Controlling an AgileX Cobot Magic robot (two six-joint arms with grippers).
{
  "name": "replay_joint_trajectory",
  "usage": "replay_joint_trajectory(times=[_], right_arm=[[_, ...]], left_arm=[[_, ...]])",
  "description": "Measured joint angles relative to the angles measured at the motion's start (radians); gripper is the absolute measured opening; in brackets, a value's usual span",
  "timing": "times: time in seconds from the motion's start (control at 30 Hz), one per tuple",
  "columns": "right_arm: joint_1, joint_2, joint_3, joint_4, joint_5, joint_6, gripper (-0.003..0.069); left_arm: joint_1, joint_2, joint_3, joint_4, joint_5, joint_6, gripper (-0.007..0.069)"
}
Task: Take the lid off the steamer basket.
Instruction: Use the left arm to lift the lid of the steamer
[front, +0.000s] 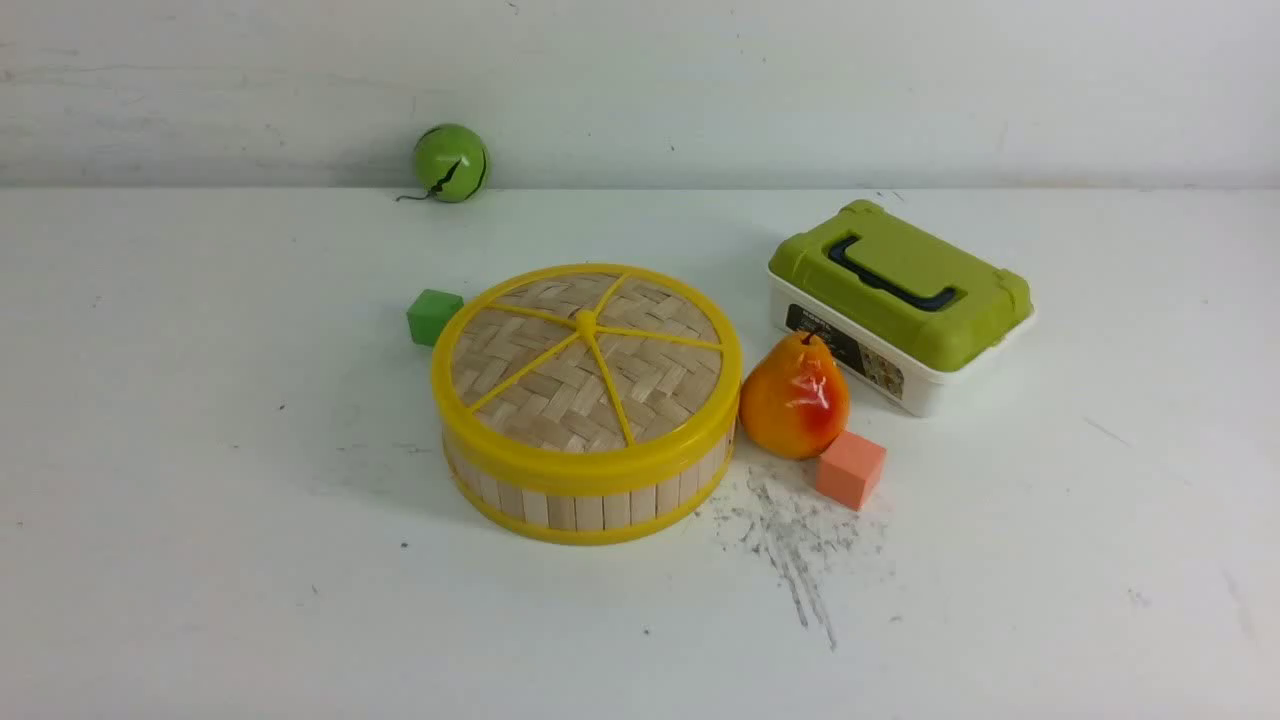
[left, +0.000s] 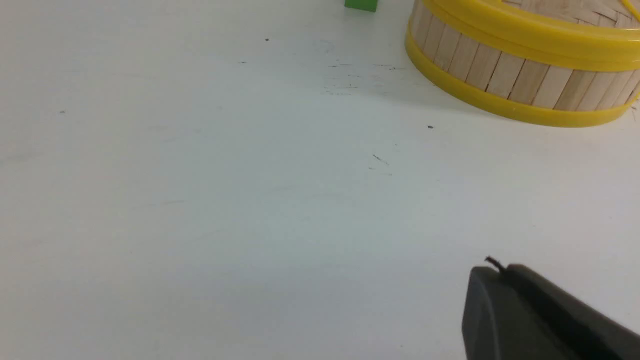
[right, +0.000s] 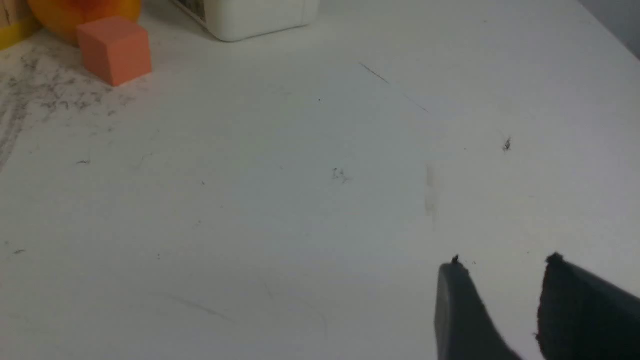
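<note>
A white table (front: 200, 500) holds one steamer basket (front: 590, 505) at its middle. One lid (front: 560, 370) sits closed on top of the basket, woven bamboo under five yellow spokes.

There are two cubes. A green cube (front: 433, 316) lies just beside the basket's far left edge. An orange cube (front: 850, 469) lies to the basket's right. One orange-red pear (front: 793, 397) stands just beside the basket's right wall, between it and the orange cube. One white box with a green top (front: 900, 300) sits further right of the basket and behind the pear. One green ball (front: 451, 162) rests well behind the basket.

The right gripper (right: 502, 260) has its two dark fingers spread with a clear gap, holding nothing, over bare table right of the basket. The left gripper (left: 492, 272) shows only one dark edge, left of the basket, touching nothing; it is shut.
</note>
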Motion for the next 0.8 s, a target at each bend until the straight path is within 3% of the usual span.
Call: replay_joint_trajectory(times=[0.8], right_arm=[[0.0, 0.0, 0.0, 0.0, 0.0, 0.0, 0.024]], left_arm=[[0.0, 0.0, 0.0, 0.0, 0.0, 0.0, 0.0007]])
